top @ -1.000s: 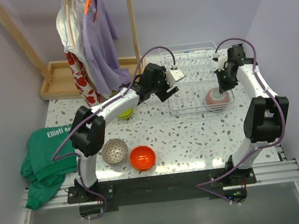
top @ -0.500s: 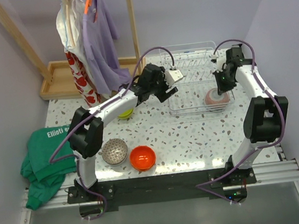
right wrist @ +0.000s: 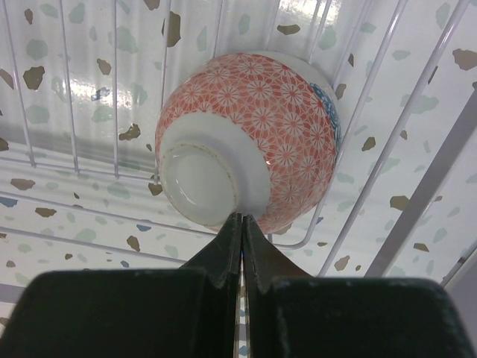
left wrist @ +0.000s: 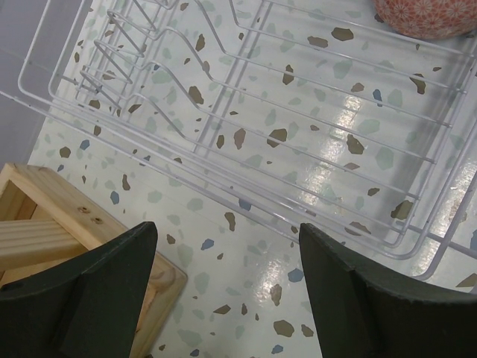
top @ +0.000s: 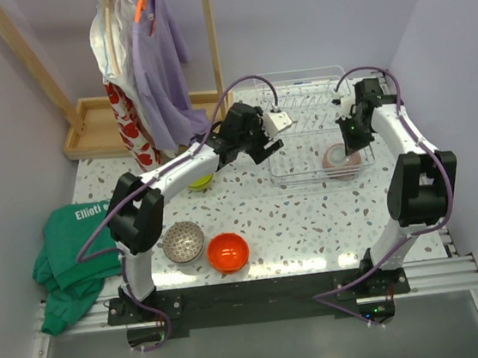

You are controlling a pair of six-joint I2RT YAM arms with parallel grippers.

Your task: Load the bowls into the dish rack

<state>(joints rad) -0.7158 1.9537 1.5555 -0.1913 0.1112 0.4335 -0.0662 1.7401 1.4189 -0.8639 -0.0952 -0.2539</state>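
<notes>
The dish rack stands at the back right, its white wires filling the left wrist view. A bowl with pink patterned underside lies tipped over in its right end, foot ring toward the right wrist camera. My right gripper is shut, empty, its tips right at the bowl's foot. My left gripper hangs open and empty over the table by the rack's left edge. The lime green bowl, grey speckled bowl and orange-red bowl sit on the table to the left.
A wooden tray base with posts stands at the back left, its corner under my left fingers. Clothes hang from its frame. A green cloth lies at the table's left edge.
My right gripper has shifted slightly left over the rack, and the pink bowl has moved a little left with it. The left arm has hardly moved.
</notes>
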